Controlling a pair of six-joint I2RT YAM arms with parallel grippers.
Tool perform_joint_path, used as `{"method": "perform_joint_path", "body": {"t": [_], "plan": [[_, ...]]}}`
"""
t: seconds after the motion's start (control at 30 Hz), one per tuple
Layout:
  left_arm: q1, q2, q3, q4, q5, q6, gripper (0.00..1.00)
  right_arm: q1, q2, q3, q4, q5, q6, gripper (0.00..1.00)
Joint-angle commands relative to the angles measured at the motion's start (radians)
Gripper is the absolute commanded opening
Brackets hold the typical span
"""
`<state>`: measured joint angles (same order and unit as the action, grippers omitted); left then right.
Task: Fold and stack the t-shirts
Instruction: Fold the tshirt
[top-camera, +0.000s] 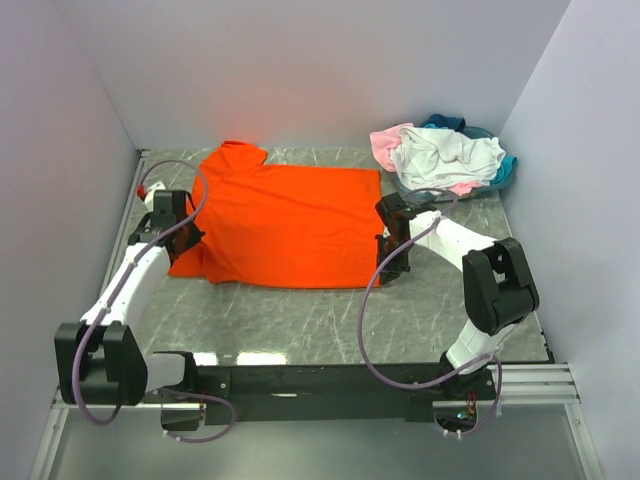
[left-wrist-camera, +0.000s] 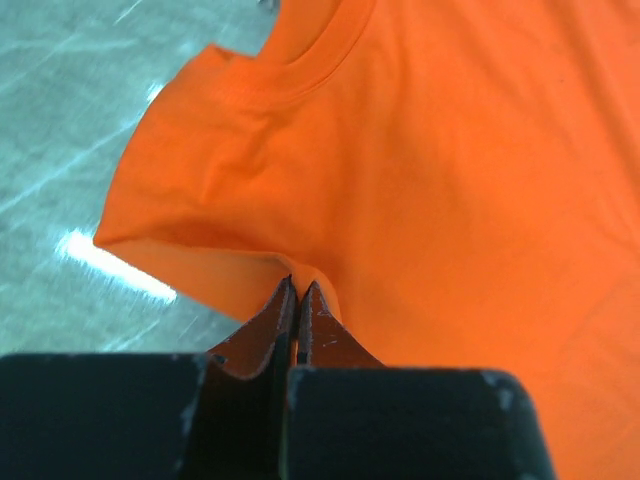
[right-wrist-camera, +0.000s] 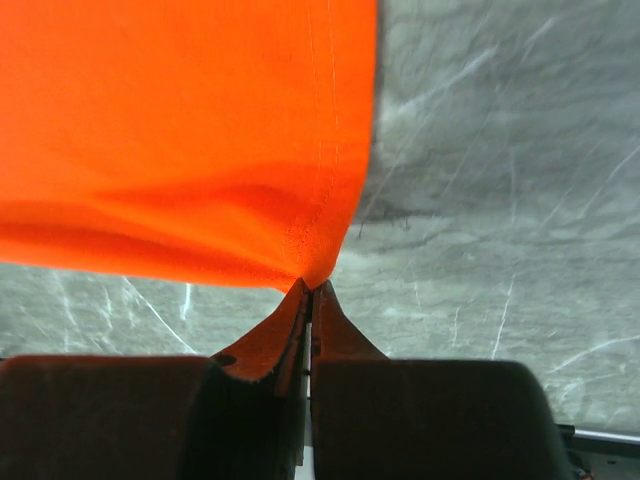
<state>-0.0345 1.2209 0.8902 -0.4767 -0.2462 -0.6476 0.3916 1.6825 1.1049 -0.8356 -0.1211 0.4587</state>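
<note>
The bright orange t-shirt (top-camera: 280, 222) lies spread on the grey marble table, collar toward the left. My left gripper (top-camera: 172, 222) is shut on its left edge by the sleeve; in the left wrist view (left-wrist-camera: 298, 285) the fabric puckers at the closed fingertips below the collar (left-wrist-camera: 300, 75). My right gripper (top-camera: 392, 232) is shut on the shirt's right hem corner; in the right wrist view (right-wrist-camera: 310, 286) the orange t-shirt (right-wrist-camera: 180, 130) is lifted off the table there. A pile of white (top-camera: 445, 155), pale pink (top-camera: 385, 145) and teal blue (top-camera: 505, 165) shirts lies at the back right.
The table (top-camera: 300, 320) sits between pale walls on the left, back and right. A black rail (top-camera: 330, 380) runs along the near edge between the arm bases. Purple cables loop from both arms over the table.
</note>
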Motion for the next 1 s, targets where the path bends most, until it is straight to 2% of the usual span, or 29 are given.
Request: {"method": "perform_joint_path", "body": {"t": [0.0, 0.5, 0.97], "plan": [[-0.002, 0.061, 0.087, 0.079, 0.021, 0.048, 0.00, -0.026, 0.014, 0.058, -0.005, 0.003, -0.011, 0.00], [-0.002, 0.284, 0.277, 0.173, 0.021, 0.111, 0.00, -0.118, 0.192, 0.315, -0.059, -0.043, -0.069, 0.00], [0.001, 0.356, 0.369, 0.217, -0.002, 0.131, 0.00, -0.137, 0.296, 0.490, -0.115, -0.032, -0.092, 0.00]]}}
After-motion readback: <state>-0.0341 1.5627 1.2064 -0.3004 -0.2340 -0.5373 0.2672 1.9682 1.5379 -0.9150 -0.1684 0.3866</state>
